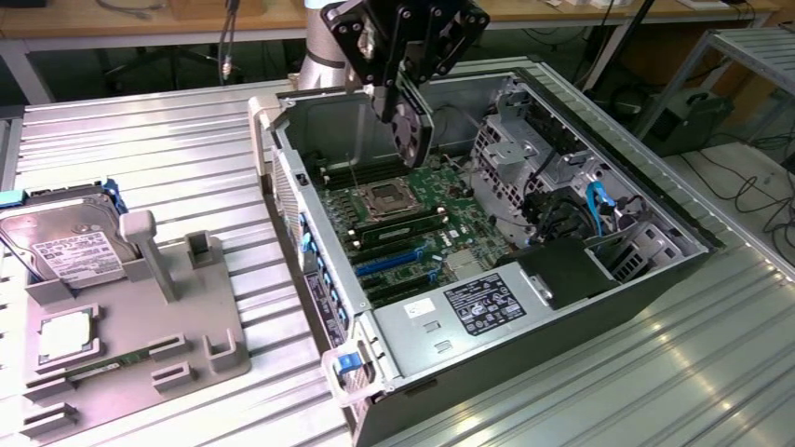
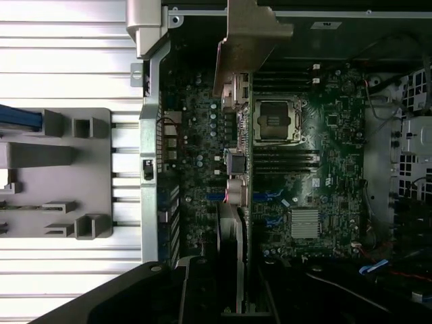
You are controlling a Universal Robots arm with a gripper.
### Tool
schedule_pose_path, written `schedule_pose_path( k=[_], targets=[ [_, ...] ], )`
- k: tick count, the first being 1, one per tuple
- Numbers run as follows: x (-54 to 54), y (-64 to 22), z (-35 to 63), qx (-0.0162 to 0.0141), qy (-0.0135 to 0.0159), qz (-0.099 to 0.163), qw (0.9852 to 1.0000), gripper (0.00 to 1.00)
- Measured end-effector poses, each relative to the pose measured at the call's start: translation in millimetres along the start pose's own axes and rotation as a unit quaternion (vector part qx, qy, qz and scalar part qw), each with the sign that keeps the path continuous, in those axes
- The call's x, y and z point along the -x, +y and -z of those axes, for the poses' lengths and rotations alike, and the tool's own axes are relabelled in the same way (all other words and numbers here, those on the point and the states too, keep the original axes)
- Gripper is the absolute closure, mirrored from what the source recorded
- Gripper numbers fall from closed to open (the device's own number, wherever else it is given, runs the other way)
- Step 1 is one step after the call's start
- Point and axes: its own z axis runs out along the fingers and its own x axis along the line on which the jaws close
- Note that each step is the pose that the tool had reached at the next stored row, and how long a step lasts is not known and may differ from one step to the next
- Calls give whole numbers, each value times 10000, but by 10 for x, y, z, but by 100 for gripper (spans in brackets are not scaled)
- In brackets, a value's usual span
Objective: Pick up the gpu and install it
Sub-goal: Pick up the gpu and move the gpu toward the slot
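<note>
Closest to the wrist camera is the hand (image 2: 233, 300), its dark body closed on the gpu (image 2: 234, 229) — the card runs away from the lens edge-on and ends in a silvery metal bracket (image 2: 251, 47). Beneath it lies the motherboard (image 2: 324, 169) of an open computer case (image 2: 152, 135). The square processor socket (image 2: 275, 121) sits just beside the card's line, and a small finned heatsink (image 2: 305, 223) sits further along the board.

In the exterior view, the arm (image 1: 320, 42) comes down from the far side and holds the card upright over the far half of the case. The card is above the board and not touching it, as far as can be seen. The socket sits below the card's lower end and a little nearer. The blue slots (image 1: 395, 261) lie nearer again, apart from the card. A power supply (image 1: 482, 307) with a dark label takes up the near end of the case, and blue cables (image 1: 597, 209) show at the exterior view's right.

The case rests on a ribbed metal worktop (image 1: 149, 149). On the exterior view's left stands a grey holder (image 1: 186, 317) — a hard drive (image 1: 69, 244) with a white label leans in its far part, and a small square processor chip (image 1: 65, 337) lies in a nearer pocket.
</note>
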Motion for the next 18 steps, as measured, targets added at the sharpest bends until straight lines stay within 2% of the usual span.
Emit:
schedule_pose_path(
  k=[18],
  targets=[
    [251, 0, -12, 0, 0, 0, 10000, 73]
  ],
)
